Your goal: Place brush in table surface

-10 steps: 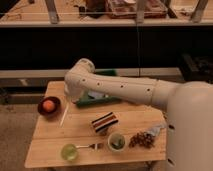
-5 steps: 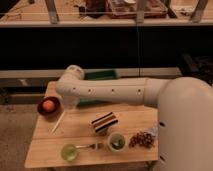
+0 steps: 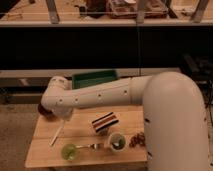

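The thick white robot arm (image 3: 107,95) is stretched leftward across the pale wooden plank tabletop (image 3: 45,150), bending down at its rounded elbow. The gripper (image 3: 64,118) is held low under that elbow, over the table's left part. The long thin cream-handled brush (image 3: 58,135) slants down from the gripper toward the tabletop, its lower end near or on the wood. Whether the brush is gripped cannot be told.

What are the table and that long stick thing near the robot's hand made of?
The table surface looks like pale unvarnished wood, with visible plank lines. The brush appears to be light wood or plastic; its cream handle looks matte. The gripper sits just above the brush's upper end, under the white arm.
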{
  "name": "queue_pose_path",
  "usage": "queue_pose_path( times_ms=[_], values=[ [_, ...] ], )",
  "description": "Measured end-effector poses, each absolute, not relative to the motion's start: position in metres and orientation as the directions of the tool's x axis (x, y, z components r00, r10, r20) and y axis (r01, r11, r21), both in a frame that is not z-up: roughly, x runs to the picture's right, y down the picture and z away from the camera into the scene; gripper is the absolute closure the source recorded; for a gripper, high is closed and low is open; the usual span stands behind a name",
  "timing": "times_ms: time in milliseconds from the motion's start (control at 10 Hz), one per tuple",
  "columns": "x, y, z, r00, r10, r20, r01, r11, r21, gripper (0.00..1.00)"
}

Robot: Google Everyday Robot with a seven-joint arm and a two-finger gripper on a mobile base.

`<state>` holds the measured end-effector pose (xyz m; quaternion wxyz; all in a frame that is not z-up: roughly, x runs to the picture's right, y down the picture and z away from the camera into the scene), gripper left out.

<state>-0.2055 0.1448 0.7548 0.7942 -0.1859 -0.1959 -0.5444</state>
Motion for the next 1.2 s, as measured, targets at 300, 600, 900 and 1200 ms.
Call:
queue_pose_path(
  times_ms=[300, 600, 900, 1200],
  values=[
    [-0.207, 0.178, 0.784, 0.420, -0.707, 0.569, 0.894, 0.429, -0.128, 0.53],
    [-0.205, 0.185, 0.794, 0.478, -0.638, 0.603, 0.855, 0.496, -0.153, 0.20],
    [-0.208, 0.184, 0.795, 0.458, -0.635, 0.622, 0.862, 0.489, -0.135, 0.20],
    [-0.210, 0.173, 0.794, 0.443, -0.634, 0.634, 0.862, 0.496, -0.106, 0.20]
  ],
)
